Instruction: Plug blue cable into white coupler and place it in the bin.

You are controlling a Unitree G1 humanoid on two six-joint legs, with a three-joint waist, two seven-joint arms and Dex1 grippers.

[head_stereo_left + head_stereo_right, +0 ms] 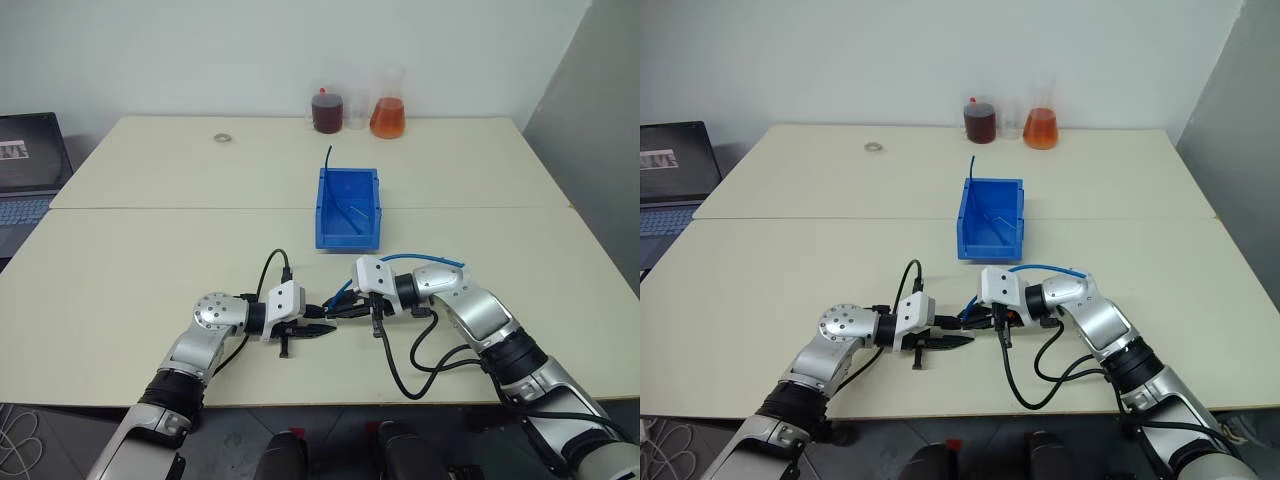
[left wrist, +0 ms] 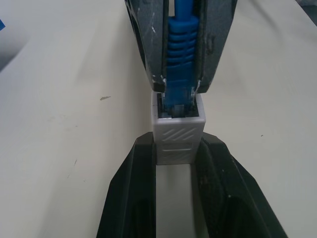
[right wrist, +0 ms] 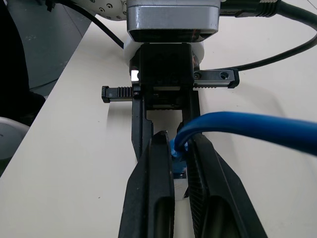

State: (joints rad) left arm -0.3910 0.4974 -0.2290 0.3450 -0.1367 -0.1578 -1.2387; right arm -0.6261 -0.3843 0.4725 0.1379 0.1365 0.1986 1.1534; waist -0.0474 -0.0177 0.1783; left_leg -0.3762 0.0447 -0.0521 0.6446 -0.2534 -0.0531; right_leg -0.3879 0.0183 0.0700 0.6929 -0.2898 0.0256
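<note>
The white coupler (image 2: 177, 134) sits pinched between the fingers of the left gripper (image 2: 174, 163), held just above the near part of the table (image 1: 150, 260). The plug of the blue cable (image 2: 179, 59) already sits in its socket, clamped in the closed jaws of the right gripper (image 2: 179, 87), the two grippers meeting tip to tip. The rest of the cable arcs back over the right wrist.

To my eye the plug looks fully in, seated. The thing now is to let go with the left gripper, then get the joined cable and coupler to the bin.

The bin (image 1: 348, 205) waits beyond them, open, near the table's middle.
</note>
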